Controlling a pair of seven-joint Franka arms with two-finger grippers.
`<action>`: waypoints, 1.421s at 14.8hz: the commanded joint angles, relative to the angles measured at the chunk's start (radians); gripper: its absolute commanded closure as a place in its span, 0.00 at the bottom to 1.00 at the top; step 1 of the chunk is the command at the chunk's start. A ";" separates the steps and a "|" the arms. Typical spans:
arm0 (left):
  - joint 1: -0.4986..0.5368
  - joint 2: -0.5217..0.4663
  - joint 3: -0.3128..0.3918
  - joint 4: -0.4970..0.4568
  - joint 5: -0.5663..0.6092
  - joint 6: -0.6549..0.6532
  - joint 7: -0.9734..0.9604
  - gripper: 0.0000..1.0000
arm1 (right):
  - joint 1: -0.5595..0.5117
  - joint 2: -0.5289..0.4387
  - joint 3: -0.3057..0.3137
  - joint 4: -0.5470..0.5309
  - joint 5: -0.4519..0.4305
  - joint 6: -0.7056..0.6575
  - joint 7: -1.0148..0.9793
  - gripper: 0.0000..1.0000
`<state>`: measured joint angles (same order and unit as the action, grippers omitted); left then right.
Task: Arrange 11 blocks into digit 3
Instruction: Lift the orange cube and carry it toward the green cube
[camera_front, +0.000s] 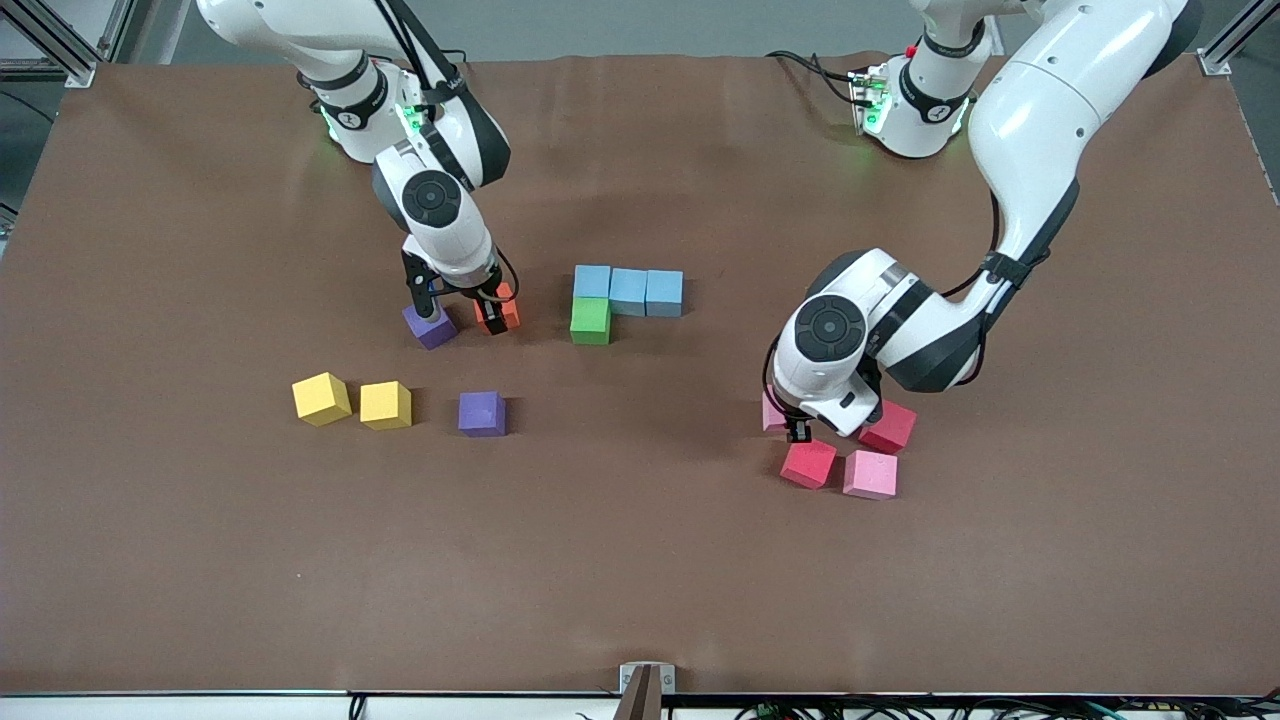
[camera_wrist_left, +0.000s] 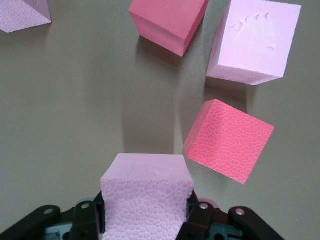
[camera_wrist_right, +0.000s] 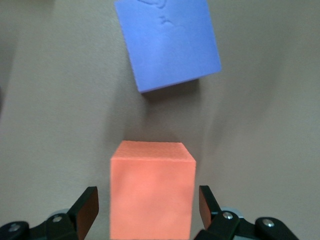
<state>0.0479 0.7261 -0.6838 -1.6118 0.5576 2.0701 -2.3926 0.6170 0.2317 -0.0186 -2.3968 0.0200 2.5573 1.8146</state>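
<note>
Three light blue blocks (camera_front: 628, 290) lie in a row, with a green block (camera_front: 590, 320) touching the row on the side nearer the camera, at the end toward the right arm. My right gripper (camera_front: 492, 305) (camera_wrist_right: 149, 205) stands open around the orange block (camera_front: 508, 310) (camera_wrist_right: 152, 190), a gap on each side. A purple block (camera_front: 430, 326) (camera_wrist_right: 167, 42) lies close beside it. Another purple block (camera_front: 482, 413) sits nearer the camera. My left gripper (camera_front: 797, 428) (camera_wrist_left: 147, 210) is shut on a pink block (camera_front: 771, 410) (camera_wrist_left: 147, 200), up off the table. Two red blocks (camera_front: 808, 463) (camera_front: 888, 428) and a pink block (camera_front: 870, 473) lie around it.
Two yellow cubes (camera_front: 321, 398) (camera_front: 386, 405) sit side by side toward the right arm's end, beside the nearer purple block. In the left wrist view the corner of one more pale block (camera_wrist_left: 22, 15) shows at the frame's edge. Brown table cover (camera_front: 640, 560) lies under all.
</note>
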 joint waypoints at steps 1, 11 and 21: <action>-0.005 -0.002 0.000 0.006 -0.007 -0.011 0.015 0.61 | 0.015 -0.009 -0.001 -0.032 0.012 0.023 0.011 0.19; -0.006 0.003 0.001 0.006 -0.005 -0.011 0.015 0.61 | 0.013 -0.009 -0.001 0.000 0.011 0.011 -0.050 0.95; -0.005 0.006 0.001 0.004 -0.004 -0.008 0.015 0.61 | 0.050 0.085 0.002 0.374 0.011 -0.273 -0.495 0.95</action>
<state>0.0451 0.7350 -0.6837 -1.6118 0.5576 2.0701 -2.3926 0.6629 0.2464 -0.0139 -2.1690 0.0202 2.4007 1.4147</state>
